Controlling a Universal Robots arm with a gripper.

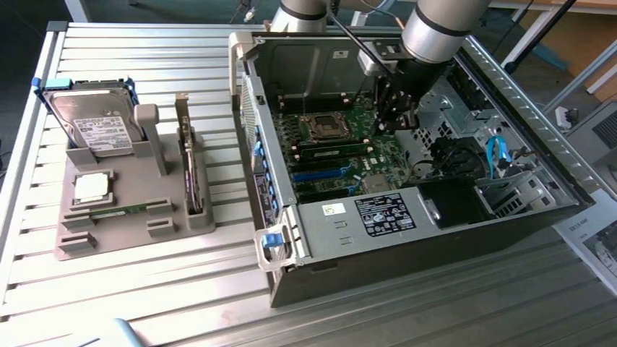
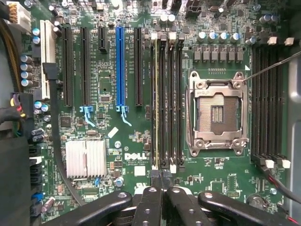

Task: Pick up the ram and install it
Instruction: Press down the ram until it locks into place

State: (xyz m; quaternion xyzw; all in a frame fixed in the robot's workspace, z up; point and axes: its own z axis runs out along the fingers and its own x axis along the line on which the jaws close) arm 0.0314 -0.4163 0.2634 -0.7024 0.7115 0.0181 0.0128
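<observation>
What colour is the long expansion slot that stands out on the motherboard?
Blue: the slot sits among black ones, clearest in the wrist view.

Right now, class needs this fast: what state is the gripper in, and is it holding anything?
Gripper: shut, fingertips together above the motherboard, at the end of a ram stick seated in its slot; nothing held.

Daylight-ish and pretty even over my bench; the slatted metal table [image 1: 144, 289] glares pale around the open computer case [image 1: 386, 231]. Inside that case it gets dim, the corner by the power supply going nearly black. My wrist view is crisp on the motherboard [image 2: 117, 141], soft on my gripper [image 2: 161, 176].
</observation>
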